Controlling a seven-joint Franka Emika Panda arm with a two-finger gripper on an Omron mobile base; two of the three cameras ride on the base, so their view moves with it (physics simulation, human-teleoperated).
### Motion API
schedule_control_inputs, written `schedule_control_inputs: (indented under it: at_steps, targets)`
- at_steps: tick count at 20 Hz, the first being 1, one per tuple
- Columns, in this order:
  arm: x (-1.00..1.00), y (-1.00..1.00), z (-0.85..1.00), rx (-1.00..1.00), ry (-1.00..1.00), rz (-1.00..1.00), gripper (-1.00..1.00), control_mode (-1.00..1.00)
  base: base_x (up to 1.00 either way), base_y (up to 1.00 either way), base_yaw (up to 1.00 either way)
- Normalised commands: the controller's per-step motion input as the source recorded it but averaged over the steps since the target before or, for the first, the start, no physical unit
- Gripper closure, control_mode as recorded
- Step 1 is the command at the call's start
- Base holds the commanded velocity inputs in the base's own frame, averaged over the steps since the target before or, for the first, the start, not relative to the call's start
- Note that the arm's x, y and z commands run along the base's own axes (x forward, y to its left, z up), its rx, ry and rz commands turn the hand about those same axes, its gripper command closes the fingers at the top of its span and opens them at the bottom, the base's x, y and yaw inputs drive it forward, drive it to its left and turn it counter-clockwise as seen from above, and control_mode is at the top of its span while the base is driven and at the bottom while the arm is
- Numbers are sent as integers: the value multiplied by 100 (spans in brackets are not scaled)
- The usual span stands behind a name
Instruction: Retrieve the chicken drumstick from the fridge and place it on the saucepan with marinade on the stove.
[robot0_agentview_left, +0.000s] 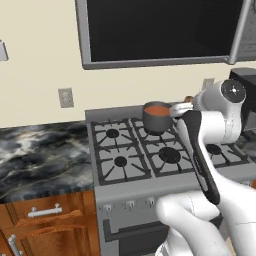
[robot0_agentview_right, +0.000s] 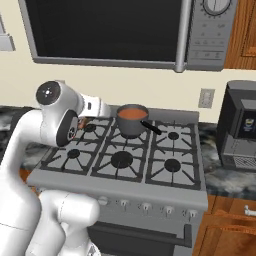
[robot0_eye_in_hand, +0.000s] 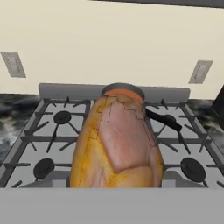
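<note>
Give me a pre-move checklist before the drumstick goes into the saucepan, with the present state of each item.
1. Chicken drumstick in the gripper: ok, it sits close against the hand camera, held out toward the stove.
2. Saucepan on the stove: ok, upright on the rear middle burner.
3. Marinade in the saucepan: ok, red-orange sauce shows at the top.
4. Saucepan mouth uncovered: ok, no lid on it.
5. Drumstick over the saucepan: not ok, the saucepan lies ahead, beyond its tip.
6. Pan handle out of the approach path: cannot tell; it juts toward the front right.
</note>
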Motion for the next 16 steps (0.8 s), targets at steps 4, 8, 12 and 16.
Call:
schedule_control_inputs:
  at_steps: [4, 8, 12, 16]
  targets:
    - [42, 0, -36, 0, 0, 0, 100, -100, 0, 0, 0]
    - [36, 0, -35, -1, -6, 0, 100, -100, 0, 0, 0]
    - [36, 0, -22, 0, 0, 0, 100, -100, 0, 0, 0]
    - [38, 0, -1, 0, 5, 0, 100, -100, 0, 0, 0]
